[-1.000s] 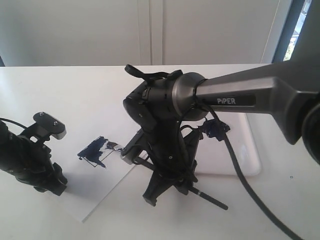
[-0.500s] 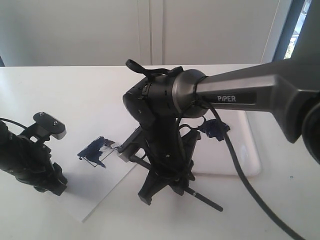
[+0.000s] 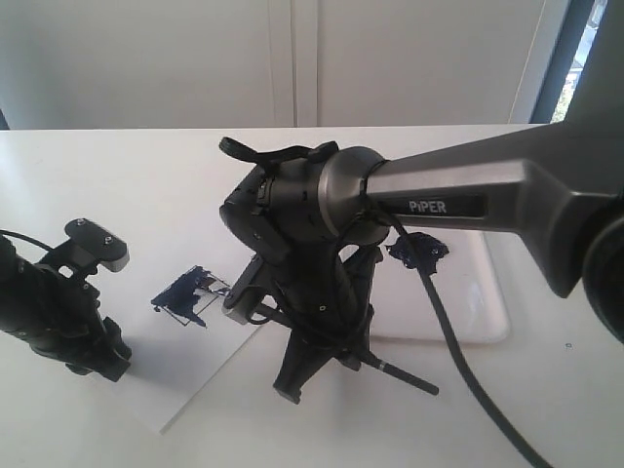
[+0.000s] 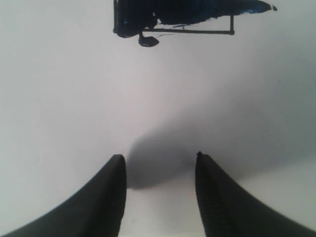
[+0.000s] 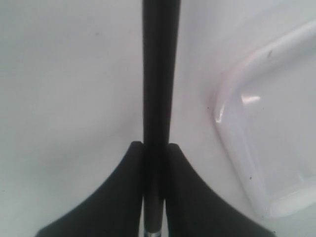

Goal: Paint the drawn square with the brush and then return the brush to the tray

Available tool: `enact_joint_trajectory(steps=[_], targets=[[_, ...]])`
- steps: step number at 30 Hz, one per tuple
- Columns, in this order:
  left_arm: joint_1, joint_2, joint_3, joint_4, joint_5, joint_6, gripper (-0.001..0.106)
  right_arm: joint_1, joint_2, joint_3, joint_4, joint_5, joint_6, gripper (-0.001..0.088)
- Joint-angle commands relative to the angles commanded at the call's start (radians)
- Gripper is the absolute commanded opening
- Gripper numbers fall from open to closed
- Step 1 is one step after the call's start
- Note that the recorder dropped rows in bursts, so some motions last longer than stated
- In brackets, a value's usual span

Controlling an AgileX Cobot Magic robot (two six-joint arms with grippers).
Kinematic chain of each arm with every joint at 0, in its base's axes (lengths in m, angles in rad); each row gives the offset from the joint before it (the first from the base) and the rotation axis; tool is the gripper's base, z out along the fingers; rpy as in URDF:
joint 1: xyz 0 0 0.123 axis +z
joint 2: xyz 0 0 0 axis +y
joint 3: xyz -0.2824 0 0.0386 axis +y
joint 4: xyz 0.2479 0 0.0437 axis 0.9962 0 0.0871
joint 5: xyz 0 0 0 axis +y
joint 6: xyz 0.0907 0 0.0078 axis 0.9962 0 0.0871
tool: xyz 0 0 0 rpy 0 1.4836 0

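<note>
Square, partly streaked navy, lies on the paper. Just right of it, the right gripper clamps the brush above the counter. The tray beyond holds 1 dark paint blob. The left gripper is parted near the square.

— Right arm: grey metallic tube, white "PiPER" lettering along the side?
— Yes. Left of the lettering, a rounded black wrist housing; below the lettering, a black cable looping down.
— Right end effector?
— Matte black, two curved tapering fingers.
— Far left of the lettering?
— Left arm, black, with a grey-capped block; left end effector equally black and pointed.
</note>
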Motion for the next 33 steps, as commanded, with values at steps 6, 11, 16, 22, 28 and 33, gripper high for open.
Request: enact_joint_trajectory(steps=[6,11,16,22,28,33], targets=[[0.000,0.000,0.000,0.000,0.000,0.000,0.050,0.000,-0.028,-0.002,0.031,0.000,-0.020,0.0000],[0.000,0.000,0.000,0.000,0.002,0.000,0.050,0.000,-0.052,-0.002,0.038,0.000,-0.034,0.0000],[0.000,0.000,0.000,0.000,0.004,0.000,0.050,0.000,-0.061,-0.002,0.060,0.000,-0.035,0.0000],[0.000,0.000,0.000,0.000,0.006,0.000,0.050,0.000,-0.115,0.023,0.098,0.000,-0.045,0.0000],[0.000,0.000,0.000,0.000,0.006,0.000,0.050,0.000,-0.225,0.057,0.120,0.000,-0.043,0.0000],[0.000,0.000,0.000,0.000,0.004,-0.002,0.050,0.000,-0.282,0.096,0.138,0.000,-0.054,0.0000]])
